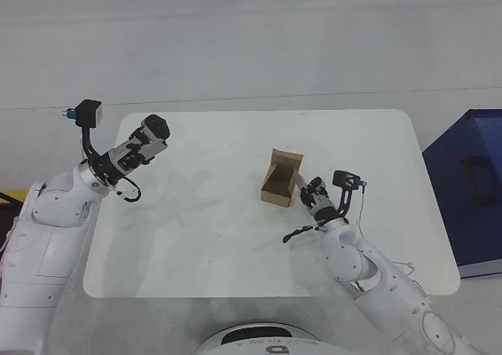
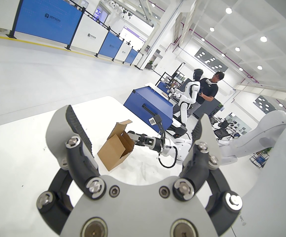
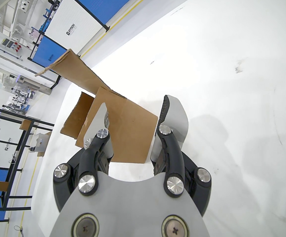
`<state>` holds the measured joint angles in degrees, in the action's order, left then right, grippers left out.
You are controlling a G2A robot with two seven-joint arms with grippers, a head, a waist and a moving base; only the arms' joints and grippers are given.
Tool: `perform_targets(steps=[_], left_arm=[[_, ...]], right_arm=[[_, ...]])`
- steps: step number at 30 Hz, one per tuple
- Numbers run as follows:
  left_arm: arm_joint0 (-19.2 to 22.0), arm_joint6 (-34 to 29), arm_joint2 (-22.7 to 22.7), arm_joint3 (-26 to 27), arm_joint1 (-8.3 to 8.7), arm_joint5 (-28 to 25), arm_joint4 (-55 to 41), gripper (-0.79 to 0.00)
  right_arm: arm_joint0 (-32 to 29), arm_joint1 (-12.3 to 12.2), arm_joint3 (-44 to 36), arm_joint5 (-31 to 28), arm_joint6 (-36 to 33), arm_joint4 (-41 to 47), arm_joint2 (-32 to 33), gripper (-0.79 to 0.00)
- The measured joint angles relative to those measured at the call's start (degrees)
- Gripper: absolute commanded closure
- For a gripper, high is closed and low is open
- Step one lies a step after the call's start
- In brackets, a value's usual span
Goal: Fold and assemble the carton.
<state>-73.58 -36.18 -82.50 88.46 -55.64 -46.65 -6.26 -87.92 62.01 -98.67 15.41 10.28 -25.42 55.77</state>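
A small brown carton (image 1: 281, 177) stands on the white table (image 1: 215, 248), right of the middle, its top open and one flap raised at the far side. My right gripper (image 1: 308, 189) is at the carton's near-right side, open. In the right wrist view one finger (image 3: 105, 114) sits in front of a cardboard panel of the carton (image 3: 125, 127), while the other finger (image 3: 169, 109) stays outside it. My left gripper (image 1: 154, 130) hangs open above the table's far-left corner, holding nothing. From the left wrist view, the carton (image 2: 113, 150) lies beyond that open left gripper (image 2: 136, 114), with the right gripper (image 2: 134, 137) touching it.
A blue cabinet (image 1: 490, 191) stands off the table's right edge. Bare table top lies between the two arms and along the near edge.
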Motion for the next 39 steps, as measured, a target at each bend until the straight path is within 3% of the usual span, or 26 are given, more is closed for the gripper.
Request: perform_targets(steps=[2,9,21,22,23,24,32,39], left_arm=[[0.00,0.00,0.00,0.00,0.00,0.00,0.00,-0.785],[0.00,0.00,0.00,0.00,0.00,0.00,0.00,-0.785],[0.00,0.00,0.00,0.00,0.00,0.00,0.00,-0.785],[0.00,0.00,0.00,0.00,0.00,0.00,0.00,-0.785],[0.00,0.00,0.00,0.00,0.00,0.00,0.00,-0.785],[0.00,0.00,0.00,0.00,0.00,0.00,0.00,-0.785],[0.00,0.00,0.00,0.00,0.00,0.00,0.00,-0.785],[0.00,0.00,0.00,0.00,0.00,0.00,0.00,-0.785]], right_arm=[[0.19,0.39,-0.29,1.90,0.63,-1.02,-0.76,-0.403],[2.34,2.29,0.04,9.69,2.22,-3.31,-3.79,-0.391],[5.75,4.97,3.22,14.81,0.76,-5.11,-7.05,-0.342],[5.92,5.13,3.30,14.91,0.73,-5.11,-7.04,-0.314],[6.02,5.26,3.30,14.96,0.68,-5.13,-7.01,-0.197],[6.03,5.39,3.19,14.97,0.60,-5.27,-6.91,0.000],[3.89,5.36,0.40,14.61,-0.32,-9.89,-5.61,0.000],[2.04,4.21,-2.62,15.16,-1.15,-21.29,-1.86,0.000]])
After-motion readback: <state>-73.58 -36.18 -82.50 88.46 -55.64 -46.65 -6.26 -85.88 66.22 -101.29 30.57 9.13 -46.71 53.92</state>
